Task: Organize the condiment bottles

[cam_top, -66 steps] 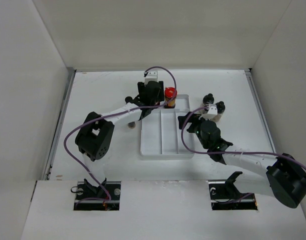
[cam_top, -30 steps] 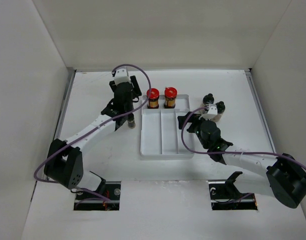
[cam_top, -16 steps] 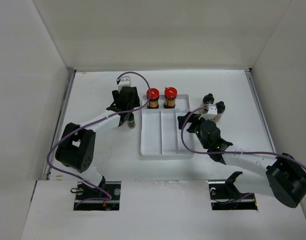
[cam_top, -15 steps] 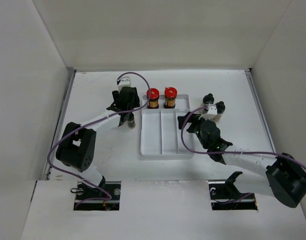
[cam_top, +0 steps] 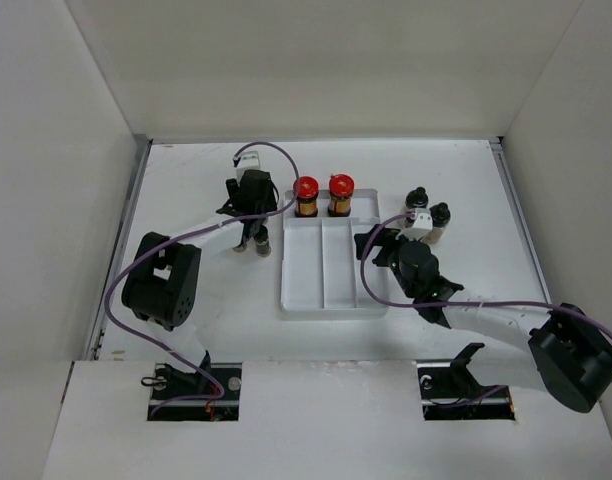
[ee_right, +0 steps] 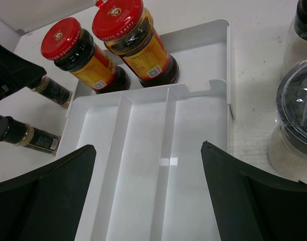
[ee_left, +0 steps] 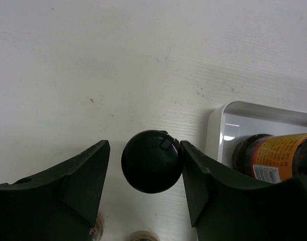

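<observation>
Two amber jars with red lids (cam_top: 306, 195) (cam_top: 340, 193) stand in the back compartment of the white divided tray (cam_top: 331, 300); they also show in the right wrist view (ee_right: 75, 42) (ee_right: 118, 12). My left gripper (cam_top: 252, 225) points down over three small dark black-capped bottles (cam_top: 263, 244) left of the tray. In the left wrist view it (ee_left: 143, 145) is open around one black cap (ee_left: 151, 160); the right finger touches the cap, the left stands apart. My right gripper (ee_right: 148, 148) is wide open and empty above the tray. Two beige-filled black-capped jars (ee_right: 296, 115) (ee_right: 304, 25) stand right of the tray.
The tray's long front compartments (ee_right: 143, 165) hold nothing. Two more small dark bottles stand beside the one under the left gripper (ee_right: 50, 89). White walls close in the table on the left, back and right.
The left gripper let go of a red-lidded jar in the tray, moved left, and has come down around a small dark bottle's cap. The right arm has barely shifted.
</observation>
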Controlling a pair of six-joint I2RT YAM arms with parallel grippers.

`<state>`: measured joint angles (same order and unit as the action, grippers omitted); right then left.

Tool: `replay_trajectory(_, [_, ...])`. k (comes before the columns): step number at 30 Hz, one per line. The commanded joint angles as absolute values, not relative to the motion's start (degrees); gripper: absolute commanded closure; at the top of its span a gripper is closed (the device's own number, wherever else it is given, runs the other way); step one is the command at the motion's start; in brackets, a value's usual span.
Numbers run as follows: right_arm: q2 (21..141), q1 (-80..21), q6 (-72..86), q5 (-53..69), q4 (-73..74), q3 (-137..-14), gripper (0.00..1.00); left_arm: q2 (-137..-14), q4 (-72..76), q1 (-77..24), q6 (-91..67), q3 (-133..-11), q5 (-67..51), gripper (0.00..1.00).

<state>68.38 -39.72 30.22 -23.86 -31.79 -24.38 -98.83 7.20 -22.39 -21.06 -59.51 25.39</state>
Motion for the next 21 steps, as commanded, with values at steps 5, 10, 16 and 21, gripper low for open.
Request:
replay_trajectory(5, [69.0, -39.9, 29.8, -23.1, -35.3, -27.0, 0.07, -99.1, 11.1, -21.9, -20.5, -62.8, 25.1, 0.53])
replay_trajectory(10, [69.2, -39.9, 29.8, -23.1, -35.3, -27.1, 0.07, -97.0, 11.6, -22.5, -20.0, -62.6, 26.0, 0.68])
replay_trajectory(16, [69.4, -39.9, 29.8, -22.9, -35.3, -27.2, 0.07, -90.7, 13.0, -24.2, -18.5, -61.7, 28.7, 0.69])
replay_trajectory(21, [69.1, -39.9, 29.8, -22.9, -35.3, -27.1, 0.07, -84.8, 13.3, -28.1, -16.8, -59.7, 30.1, 0.69])
